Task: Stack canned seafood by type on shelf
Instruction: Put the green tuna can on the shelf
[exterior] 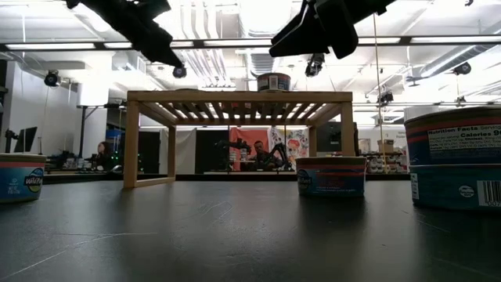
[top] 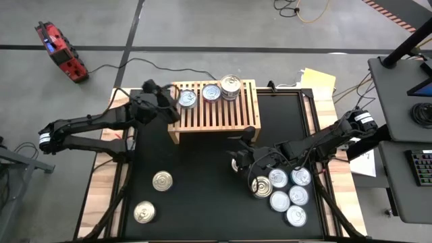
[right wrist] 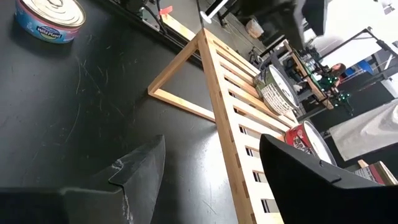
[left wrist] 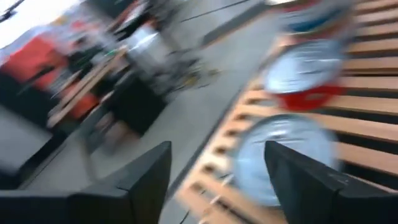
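A: High view. Where do the tins stand?
B: Three on the shelf [top: 214, 106], in a row along its back edge: a blue-labelled tin [top: 187, 99], a second tin [top: 211, 92], and a taller tin [top: 230, 86]. Two gold-lidded tins [top: 162, 180] lie on the black surface [top: 202, 182] near the front left. A cluster of silver-lidded tins [top: 289, 196] sits at the front right.

A: Tools, same view?
B: Left tool [top: 177, 102] is at the shelf's back left corner, just beside the blue-labelled tin. Right tool [top: 237, 160] is over the surface between shelf and cluster. Finger state not readable from above.

A: Low view?
B: Shelf [exterior: 239, 98] stands on its legs; the taller tin [exterior: 274, 81] shows on top. A flat tin [exterior: 331, 175] lies on the surface in front, and a stack of two tins [exterior: 454, 157] is close at the right edge.

A: Left wrist view?
B: Blurred. Fingers [left wrist: 146, 177] apart, nothing between them; a round lid [left wrist: 283, 155] lies on the slats just beyond.

A: Right wrist view?
B: Fingers [right wrist: 140, 165] apart, empty, aimed toward the shelf [right wrist: 233, 118].
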Controlling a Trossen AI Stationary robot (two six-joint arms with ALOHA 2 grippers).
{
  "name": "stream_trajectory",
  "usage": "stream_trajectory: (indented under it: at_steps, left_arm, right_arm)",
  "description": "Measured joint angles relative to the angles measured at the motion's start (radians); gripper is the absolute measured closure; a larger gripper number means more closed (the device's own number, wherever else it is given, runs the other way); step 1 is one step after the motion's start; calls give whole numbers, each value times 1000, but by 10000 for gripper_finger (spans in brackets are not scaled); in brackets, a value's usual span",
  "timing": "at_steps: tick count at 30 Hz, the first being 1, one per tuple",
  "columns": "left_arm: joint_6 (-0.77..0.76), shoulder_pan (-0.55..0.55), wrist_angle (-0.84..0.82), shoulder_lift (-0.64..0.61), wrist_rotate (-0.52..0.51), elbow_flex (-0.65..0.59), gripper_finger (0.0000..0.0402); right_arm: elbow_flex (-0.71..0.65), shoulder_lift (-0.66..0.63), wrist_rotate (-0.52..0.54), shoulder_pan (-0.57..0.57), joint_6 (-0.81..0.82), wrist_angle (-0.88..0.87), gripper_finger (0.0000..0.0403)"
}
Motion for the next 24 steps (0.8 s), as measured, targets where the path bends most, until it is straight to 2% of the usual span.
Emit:
stream_trajectory:
  at_steps: [3,5,6,7,10,11,12,13,16,18,20,24]
  left_arm:
    - [-70,0,8,-2,-178,2,210]
    - [-77,0,-38,-2,-174,2,249]
    - [-72,2,-61,-2,-99,2,273]
    - [-54,5,-86,-2,40,2,300]
    - [63,15,-187,-6,613,2,379]
    - [89,15,-186,-6,721,2,389]
    - [100,13,-171,-6,750,2,390]
    - [102,14,-152,-11,725,2,392]
    - [138,20,-132,-11,521,2,400]
    - [163,28,-131,-3,428,2,401]
    - [167,48,-120,8,390,2,401]
    - [168,93,-102,26,396,2,401]
  right_arm:
    - [0,-3,0,-2,-6,0,164]
    - [0,-9,0,-7,-22,0,171]
    - [0,-15,0,-12,-26,-1,174]
    - [0,-21,0,-18,-31,0,178]
    - [0,-48,0,-47,-60,-2,196]
    - [0,-60,0,-60,-77,-4,204]
    - [0,-72,-1,-74,-90,-14,214]
    - [0,-83,-3,-92,-105,-22,225]
    - [0,-122,-17,-161,-125,-51,266]
    - [0,-149,-66,-216,-113,-76,298]
    - [0,-172,-137,-271,-78,-112,332]
    - [0,-206,-263,-357,-3,-160,386]
